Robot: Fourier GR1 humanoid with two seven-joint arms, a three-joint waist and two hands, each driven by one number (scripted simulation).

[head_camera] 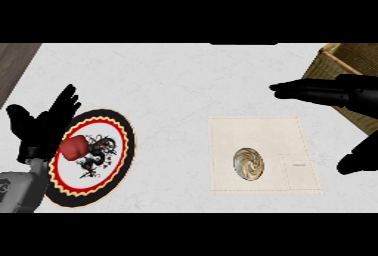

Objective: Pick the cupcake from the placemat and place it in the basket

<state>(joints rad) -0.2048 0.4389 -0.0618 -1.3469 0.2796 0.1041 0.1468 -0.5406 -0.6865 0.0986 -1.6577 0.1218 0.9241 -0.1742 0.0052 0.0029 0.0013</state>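
The cupcake [249, 163], seen from above as a swirled cream top, sits on a pale square placemat [255, 132] right of the counter's middle. A woven basket [347, 57] stands at the far right corner, partly hidden by my right arm. My right hand [325, 92] hovers open beyond and to the right of the cupcake, its fingers straight and pointing left, the thumb [358, 157] spread toward the near side. It holds nothing. At the left edge my left hand [40, 127] rests open with fingers up.
A round plate [122, 150] with a black rim and a dragon pattern lies at the left, with a red object [74, 148] on it beside my left hand. The white counter [170, 80] meets a dark floor strip at far left.
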